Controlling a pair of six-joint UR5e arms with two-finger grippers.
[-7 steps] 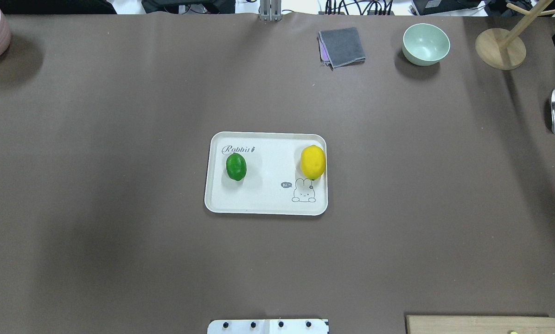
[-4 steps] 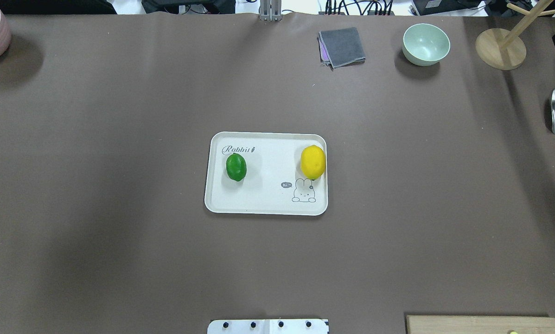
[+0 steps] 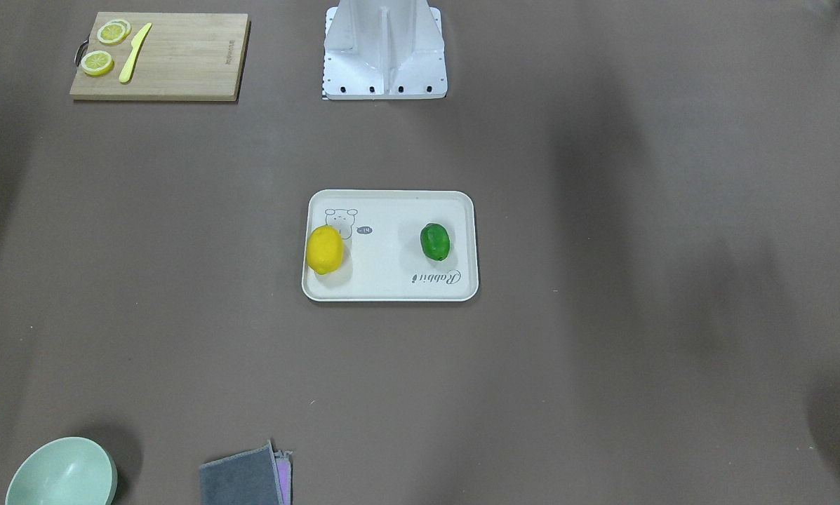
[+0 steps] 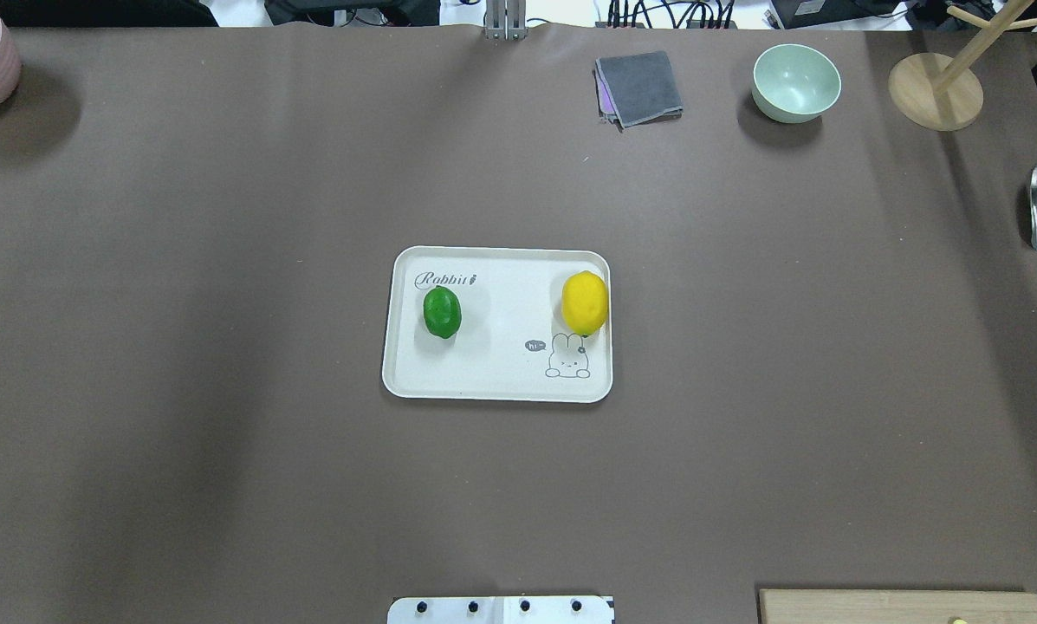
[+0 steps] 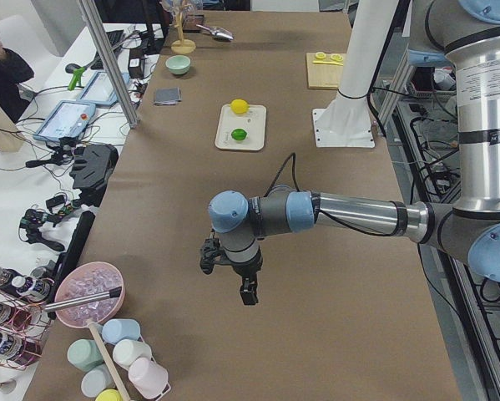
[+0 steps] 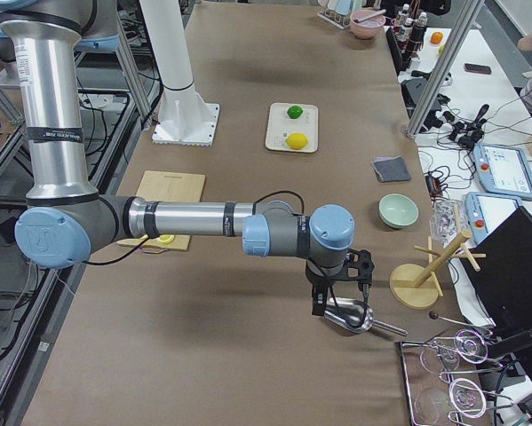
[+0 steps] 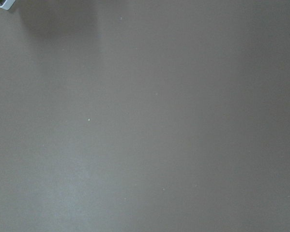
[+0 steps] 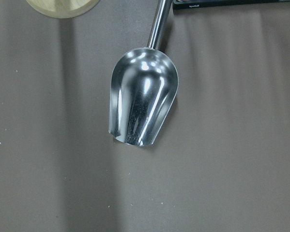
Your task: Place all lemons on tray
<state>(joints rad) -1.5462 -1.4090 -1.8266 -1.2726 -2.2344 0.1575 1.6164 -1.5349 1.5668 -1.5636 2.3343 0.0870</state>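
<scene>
Overhead view. Both lemons lie inside the tray (image 4: 496, 381), well apart. The green lemon (image 4: 441, 312) is at the tray's 9 o'clock. The yellow lemon (image 4: 585, 302) is at 3 o'clock, close against the rim; judged that the rim stops it rolling off. No whole lemon is seen on the table, so I judge the task complete.

Left gripper (image 5: 233, 269) hangs over bare table, far from the tray. Right gripper (image 6: 341, 286) hangs over a metal scoop (image 8: 142, 108), apart from it. Judged parked clear of the tray. Jaw state: cannot tell for either, since only the side views show them.

Writing: "Rabbit" in script at the tray's 10 o'clock corner. Rabbit drawing at 5 o'clock, with a speech bubble that seems to read "hi".
</scene>
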